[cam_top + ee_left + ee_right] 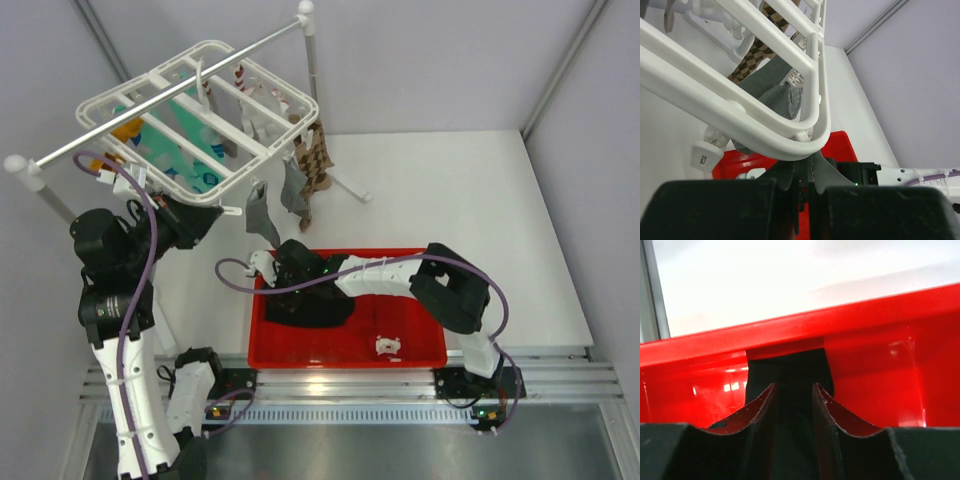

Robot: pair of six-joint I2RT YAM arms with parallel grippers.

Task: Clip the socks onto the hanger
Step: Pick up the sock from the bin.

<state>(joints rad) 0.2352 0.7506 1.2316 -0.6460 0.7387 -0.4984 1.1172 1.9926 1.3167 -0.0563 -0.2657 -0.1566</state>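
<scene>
The right fingers [760, 407] stand apart inside the red bin [865, 325], with the black sock [787, 367] between them against its wall. The left fingers [785, 177] are pressed together just under a corner of the white hanger [740, 112].

red bin [300, 353], metal rail [270, 38], teal socks [185, 150], grey sock [258, 210]

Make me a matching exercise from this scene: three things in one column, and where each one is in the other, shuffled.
1. black sock
2. grey socks
3. left gripper

A. at the corner of the hanger
B. lying in the red bin
C. hanging below the hanger's edge

Pairs: 1-B, 2-C, 3-A
</scene>
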